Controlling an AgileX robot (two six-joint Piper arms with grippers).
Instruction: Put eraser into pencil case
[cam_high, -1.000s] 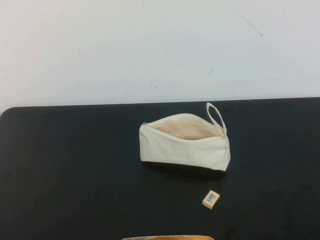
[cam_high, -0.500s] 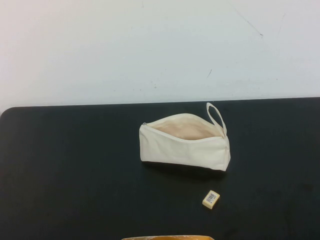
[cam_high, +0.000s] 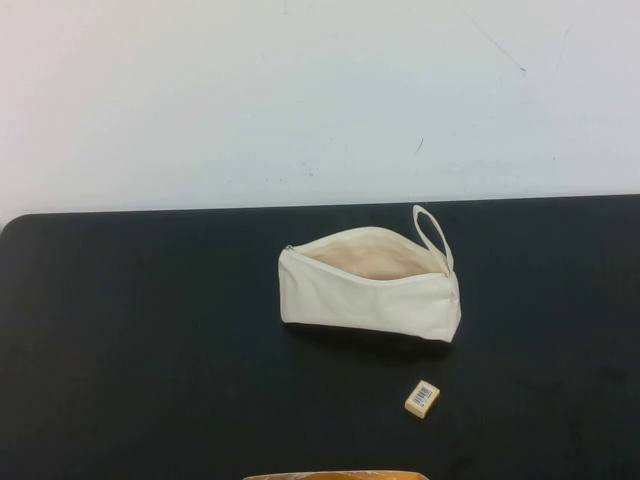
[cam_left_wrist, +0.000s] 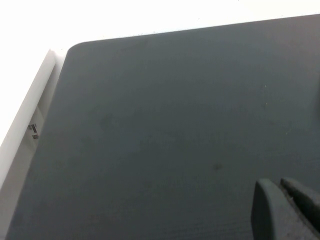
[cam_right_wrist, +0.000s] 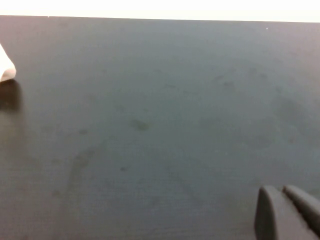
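The cream-white pencil case (cam_high: 368, 297) lies in the middle of the black table, its zip open and the beige lining showing, its loop strap (cam_high: 432, 229) at the right end. The tan-yellow eraser (cam_high: 422, 399) with a barcode label lies on the table just in front of the case's right end. Neither arm shows in the high view. My left gripper (cam_left_wrist: 277, 184) is shut and empty over bare table. My right gripper (cam_right_wrist: 279, 190) is shut and empty over bare table; a white corner of the pencil case (cam_right_wrist: 5, 68) shows at that view's edge.
The black table (cam_high: 150, 330) ends at a white wall at the back, with a rounded far-left corner (cam_left_wrist: 75, 47). A tan object (cam_high: 335, 475) peeks in at the near edge of the high view.
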